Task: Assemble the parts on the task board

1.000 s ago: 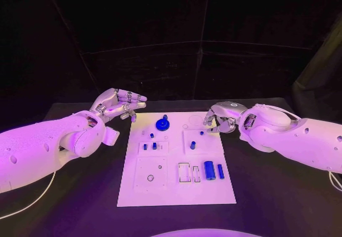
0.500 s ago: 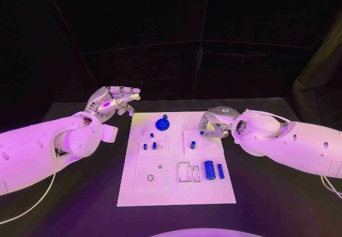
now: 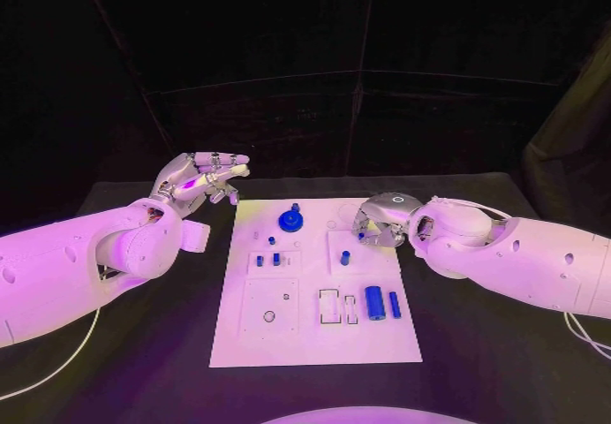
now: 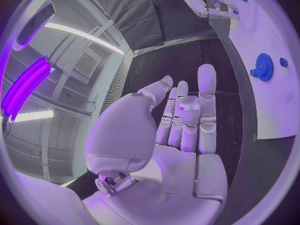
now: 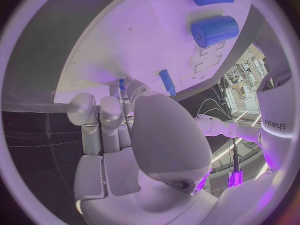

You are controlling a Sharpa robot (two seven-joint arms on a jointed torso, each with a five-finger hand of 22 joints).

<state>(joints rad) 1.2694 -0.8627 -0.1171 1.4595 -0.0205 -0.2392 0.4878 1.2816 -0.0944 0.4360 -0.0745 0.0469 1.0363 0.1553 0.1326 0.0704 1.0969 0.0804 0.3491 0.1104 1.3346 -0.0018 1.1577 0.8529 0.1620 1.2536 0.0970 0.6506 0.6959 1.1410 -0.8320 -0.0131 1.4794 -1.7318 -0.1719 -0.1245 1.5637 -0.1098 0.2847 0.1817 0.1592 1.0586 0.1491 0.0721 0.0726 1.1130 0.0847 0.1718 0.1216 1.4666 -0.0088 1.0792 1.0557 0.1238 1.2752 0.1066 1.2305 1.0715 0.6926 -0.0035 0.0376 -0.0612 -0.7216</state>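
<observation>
The right hand (image 3: pixel 383 219) is reaching for a small blue peg (image 5: pixel 122 84) on the task board (image 3: pixel 319 340) at its far right portion, while the left hand (image 3: pixel 198 181) is hovering empty, fingers loosely apart, beyond the board's far left corner.

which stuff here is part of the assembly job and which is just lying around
Job: task board; blue gear; thick blue cylinder; slim blue rod; small blue pegs; right hand at the board.
Lying about: nothing loose; only the black table.
</observation>
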